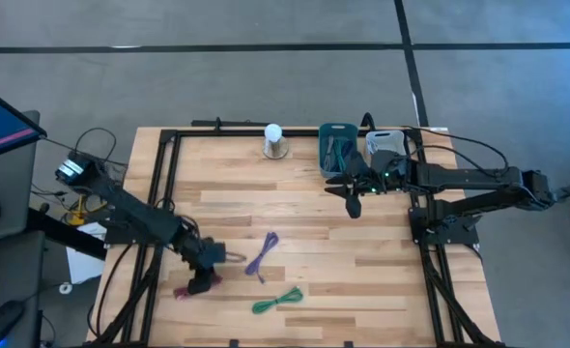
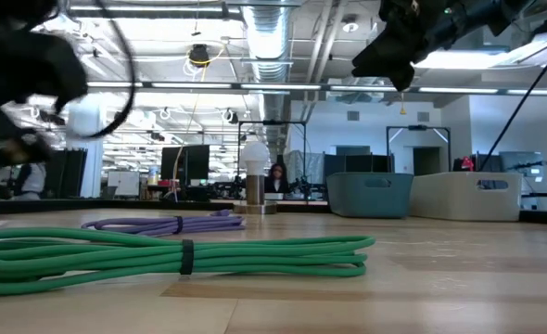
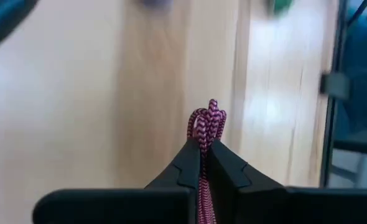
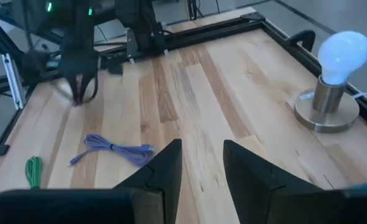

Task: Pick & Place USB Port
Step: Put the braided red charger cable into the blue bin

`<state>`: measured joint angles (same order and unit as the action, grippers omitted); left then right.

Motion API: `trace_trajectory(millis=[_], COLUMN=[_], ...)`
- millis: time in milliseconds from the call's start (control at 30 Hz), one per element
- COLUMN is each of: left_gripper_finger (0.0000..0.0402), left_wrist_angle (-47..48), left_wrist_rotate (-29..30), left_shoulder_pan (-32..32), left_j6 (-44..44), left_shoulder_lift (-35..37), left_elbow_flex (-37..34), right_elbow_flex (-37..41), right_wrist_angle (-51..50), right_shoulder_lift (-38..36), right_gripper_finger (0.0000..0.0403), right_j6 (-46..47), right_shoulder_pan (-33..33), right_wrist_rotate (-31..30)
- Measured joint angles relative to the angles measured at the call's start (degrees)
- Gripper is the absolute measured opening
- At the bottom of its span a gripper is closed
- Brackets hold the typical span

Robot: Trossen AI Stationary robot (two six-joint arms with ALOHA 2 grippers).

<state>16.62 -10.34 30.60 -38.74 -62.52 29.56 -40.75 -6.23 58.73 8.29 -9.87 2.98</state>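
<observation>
While my left end effector [image 3: 203,163] pinches the red braided cable [image 3: 206,124] tight near the front-left of the bench [image 1: 362,280], I see the green cable [image 1: 277,301] and purple cable [image 1: 263,254] lying just beside it; farther back, my right end effector [image 4: 202,163] hovers part-open and empty beside the teal bin [image 1: 337,147].
</observation>
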Motion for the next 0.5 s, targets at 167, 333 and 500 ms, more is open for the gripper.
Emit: trace_trajectory(millis=[167, 333, 500], left_gripper_finger=[0.0011, 0.0010, 0.0010], left_wrist_angle=[0.2, -1.8, -8.6], left_wrist_rotate=[5.6, 11.3, 12.9], left_shoulder_pan=[-8.1, -16.8, -24.8], left_j6=[12.0, 26.5, 38.2], left_shoulder_lift=[8.7, 14.3, 16.8], left_elbow_flex=[0.0, 0.0, 0.0], right_elbow_flex=[0.0, 0.0, 0.0], right_wrist_angle=[-6.5, -7.5, -7.7], right_shoulder_lift=[-3.6, -5.5, -5.5], right_gripper_finger=[0.0111, 0.0111, 0.0111], right_j6=[-0.8, -1.4, -2.9], right_shoulder_pan=[-1.3, -1.7, -2.0], right_wrist_rotate=[0.0, 0.0, -0.1])
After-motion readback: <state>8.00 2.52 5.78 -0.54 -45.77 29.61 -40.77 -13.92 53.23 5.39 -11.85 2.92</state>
